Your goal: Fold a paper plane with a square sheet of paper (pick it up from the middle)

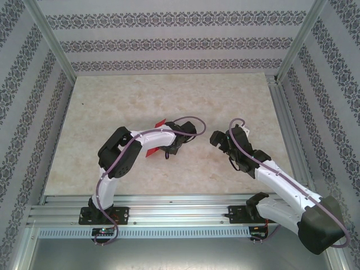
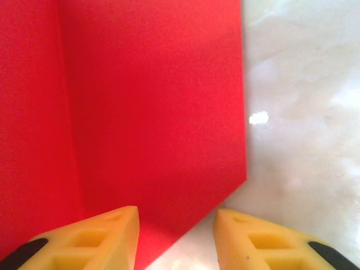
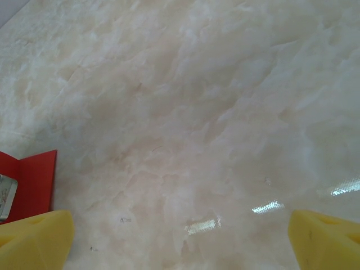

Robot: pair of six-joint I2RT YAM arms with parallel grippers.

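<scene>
red paper (image 2: 152, 112) edge at parted left gripper (image 2: 175, 216), open table (image 2: 306, 140) beside

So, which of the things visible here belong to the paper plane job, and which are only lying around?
Belong to the job:
- red sheet of paper, already creased
- left gripper, open at the paper's corner
- right gripper, open, holding nothing

Only lying around or fixed there:
- table
- small white speck on the table
- patterned walls
- aluminium frame

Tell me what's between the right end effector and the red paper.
Bare tabletop, from right end effector to red paper, in the right wrist view.
</scene>
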